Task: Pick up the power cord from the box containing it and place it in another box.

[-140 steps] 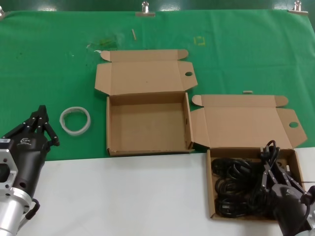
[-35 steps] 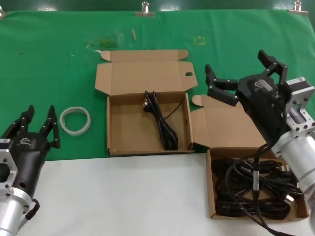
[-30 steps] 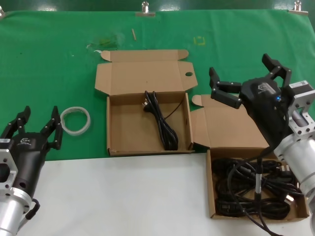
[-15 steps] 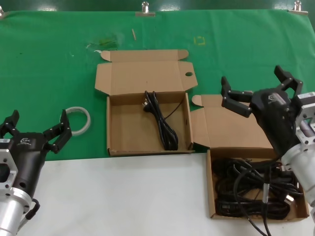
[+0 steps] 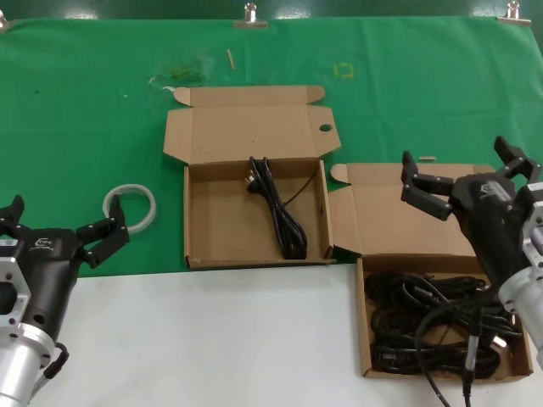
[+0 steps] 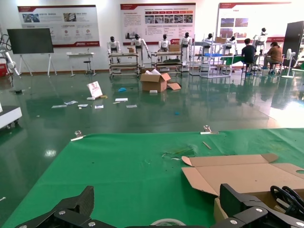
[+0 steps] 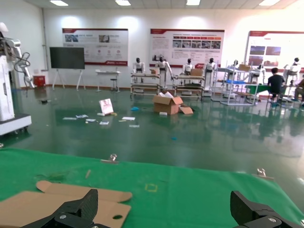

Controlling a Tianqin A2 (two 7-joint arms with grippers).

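Note:
The power cord [image 5: 276, 206], a slim black hank with its plug at the far end, lies inside the mostly brown box [image 5: 214, 220] at the centre. The box black with many cords [image 5: 366, 322] sits at the near right, its lid [image 5: 399, 216] folded back. My right gripper [image 5: 469, 176] is open and empty, raised above that box's lid. My left gripper [image 5: 61, 222] is open and empty at the near left, beside a white tape ring [image 5: 130, 206]. In the left wrist view the centre box's lid [image 6: 237, 172] shows past the fingers [image 6: 80, 203].
Green cloth [image 5: 85, 110] covers the far half of the table, white surface [image 5: 212, 339] the near half. A small wooden stick [image 5: 229, 58] and a yellow square mark [image 5: 344, 69] lie on the cloth at the back. Clips [image 5: 249, 17] hold the cloth's far edge.
The power cord went from the right box into the centre box. My right gripper has drawn back to the right and higher, open. My left gripper's fingers have spread wide.

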